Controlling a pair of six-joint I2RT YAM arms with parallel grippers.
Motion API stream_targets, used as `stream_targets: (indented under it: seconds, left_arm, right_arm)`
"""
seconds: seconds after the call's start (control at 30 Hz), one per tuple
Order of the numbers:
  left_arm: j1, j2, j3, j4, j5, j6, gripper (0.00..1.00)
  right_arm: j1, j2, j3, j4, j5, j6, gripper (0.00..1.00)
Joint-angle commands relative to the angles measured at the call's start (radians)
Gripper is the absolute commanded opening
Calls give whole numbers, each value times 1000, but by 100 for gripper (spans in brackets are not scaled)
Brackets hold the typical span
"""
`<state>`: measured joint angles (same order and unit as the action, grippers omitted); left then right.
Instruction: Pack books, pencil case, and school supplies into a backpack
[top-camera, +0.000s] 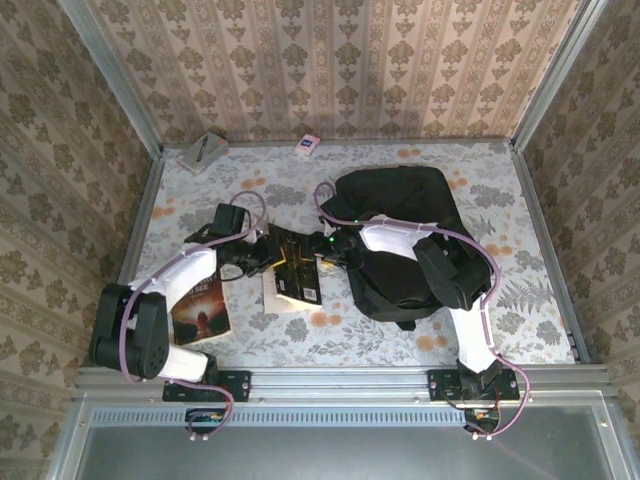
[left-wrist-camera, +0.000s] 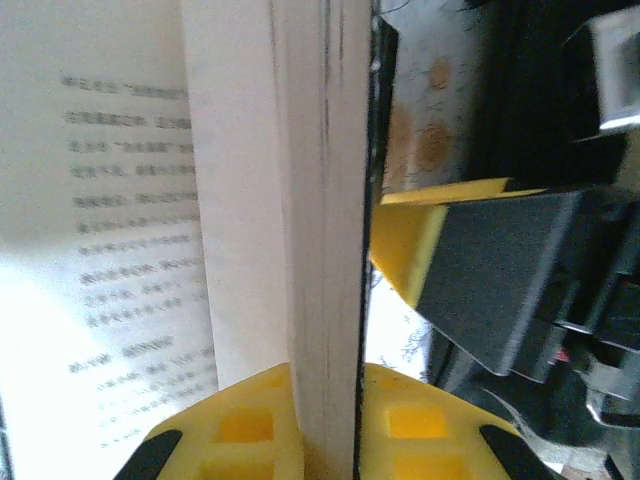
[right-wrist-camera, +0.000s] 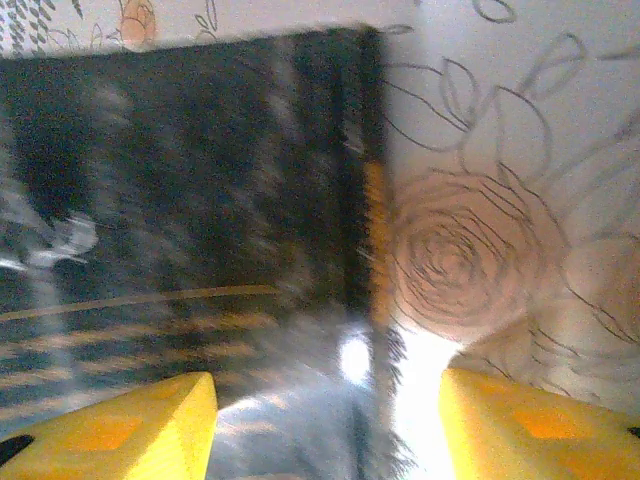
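Between the two grippers: black paperback (top-camera: 298, 262) on the table (top-camera: 520, 300), partly fanned open, with white pages showing at its near end.
Left gripper (left-wrist-camera: 325, 425): pressed together on the paperback's page block and cover, pinching them from the book's left side.
Right gripper (right-wrist-camera: 330, 420): fingers spread with nothing between them, hanging over the book's right edge.
Backpack (top-camera: 400, 200): just to the right of the book, lying under the right arm.
Long axis: the book runs near to far, roughly along the backpack's left flank.
Judgement: the book has to travel rightward. The right arm is nearer the bag, but the left arm has the grip.
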<state>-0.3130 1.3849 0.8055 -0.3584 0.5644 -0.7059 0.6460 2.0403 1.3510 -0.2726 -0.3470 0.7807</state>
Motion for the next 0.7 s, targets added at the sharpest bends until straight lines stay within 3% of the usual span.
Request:
stream_targets:
  seconds: [0.0, 0.13, 0.23, 0.47, 0.67]
  left_arm:
    - [38, -110, 35, 19, 48, -8, 0]
    - [80, -223, -32, 139, 71, -156, 0]
    - [95, -299, -97, 268, 71, -297, 0]
    - [100, -417, -160, 422, 25, -508, 0]
    - [98, -462, -179, 502, -24, -605, 0]
  right_arm:
    - [-38, -110, -59, -2, 12, -11, 67]
    - [-58, -223, -155, 100, -32, 49, 79]
    - [-81, -297, -273, 290, -108, 158, 90]
    - [-75, -359, -501, 926, -211, 475, 95]
    - [-16, -351, -521, 1144, -198, 526, 96]
